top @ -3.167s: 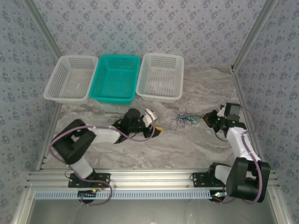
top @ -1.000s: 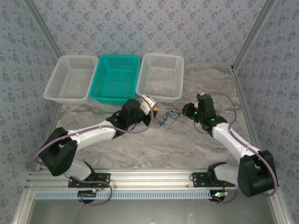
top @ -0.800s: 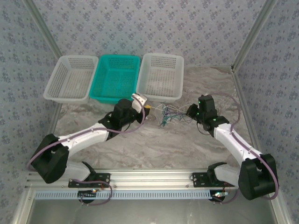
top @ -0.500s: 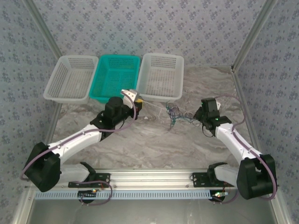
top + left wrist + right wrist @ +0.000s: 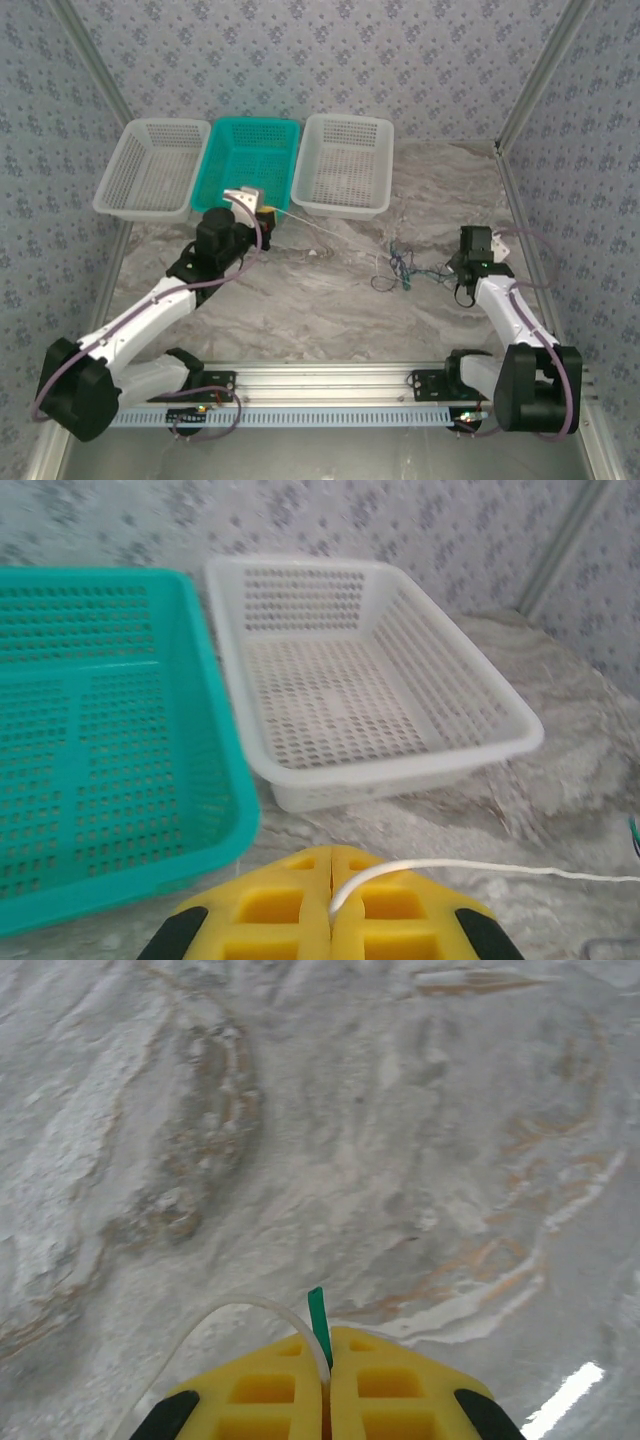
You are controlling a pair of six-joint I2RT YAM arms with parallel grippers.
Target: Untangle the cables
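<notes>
**My body: white-and-black arms, yellow fingers**

Left arm and right arm look alike: glossy white link shells, rounded black joint housings, and a chunky black shoulder block low on each. A purple-grey arm cable runs along each arm in loose loops. A small green light shows on my right wrist's black housing.

My left gripper has two bright yellow fingers with flat inner faces. Rectangular pockets are moulded into the tops, and there are black rounded patches at the outer lower corners. My right gripper has the same yellow, pockets and black corners. From above, a white block sits behind my left yellow tips.
</notes>
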